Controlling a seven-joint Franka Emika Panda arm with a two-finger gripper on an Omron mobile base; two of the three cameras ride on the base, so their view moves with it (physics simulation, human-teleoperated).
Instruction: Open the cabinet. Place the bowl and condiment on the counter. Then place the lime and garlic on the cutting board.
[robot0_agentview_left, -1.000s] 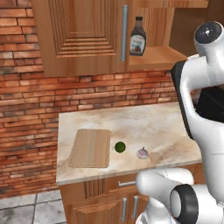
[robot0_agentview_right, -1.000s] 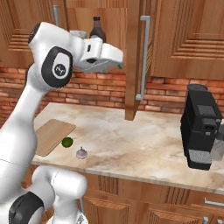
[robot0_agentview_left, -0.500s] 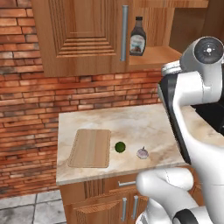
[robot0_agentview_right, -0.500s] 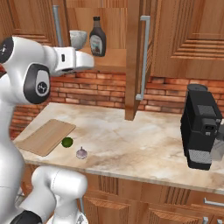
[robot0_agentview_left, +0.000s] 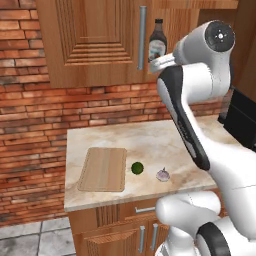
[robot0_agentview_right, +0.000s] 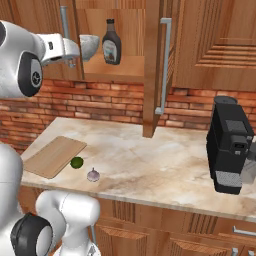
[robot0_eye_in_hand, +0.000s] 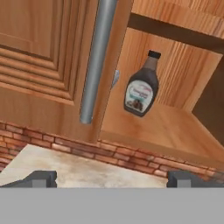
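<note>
Two things sat on the cabinet shelf: the bowl at the left and the condiment bottle just right of it, both upright, waiting to come down. The right door stood swung out edge-on, so the shelf was reachable; the left door was shut and hid the bowl from my hand camera. My gripper was spread fully wide and empty, aimed up at the shelf from in front, apart from the bottle. On the bench below, the lime and garlic lay just right of the cutting board, not on it. I judged the shelf items came first.
</note>
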